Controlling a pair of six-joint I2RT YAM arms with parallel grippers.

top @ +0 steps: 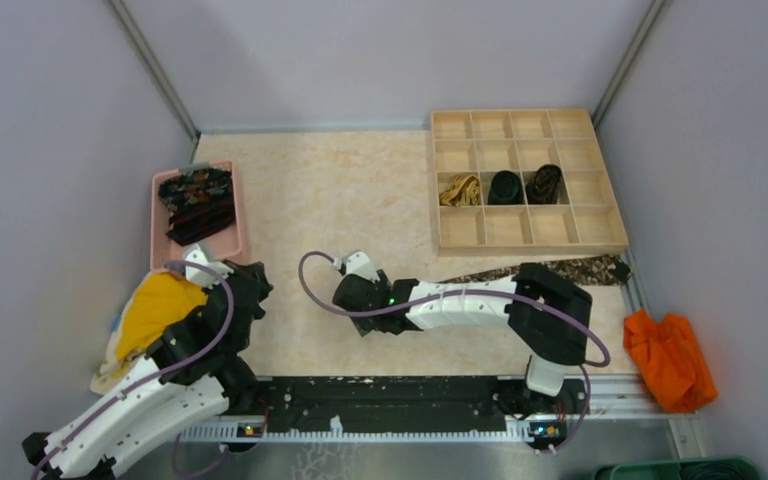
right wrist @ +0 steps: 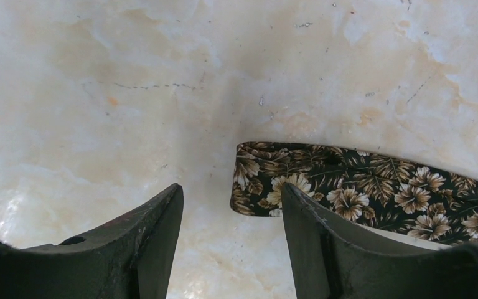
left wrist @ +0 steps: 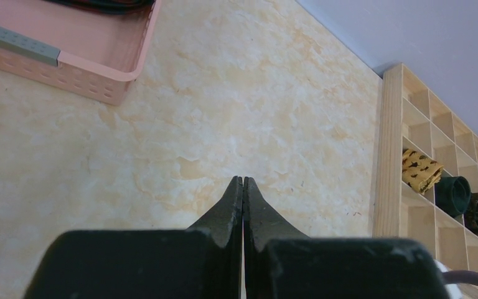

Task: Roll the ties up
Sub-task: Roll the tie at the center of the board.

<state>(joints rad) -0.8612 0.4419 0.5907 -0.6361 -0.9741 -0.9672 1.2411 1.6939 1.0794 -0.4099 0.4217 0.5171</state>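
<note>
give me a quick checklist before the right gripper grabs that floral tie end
1. Right gripper open: ok.
2. Tie end flat on the table: ok.
3. Tie end centred in the right gripper's gap: not ok, it sits off to one side.
4. Left gripper away from the tie: ok, shut above bare tabletop.
5. Free slot in the wooden box: ok, most are empty.
6. Rest of the tie straight: cannot tell, the arm covers part.

floral tie unrolled flat on table, three rolled ties in wooden grid
</note>
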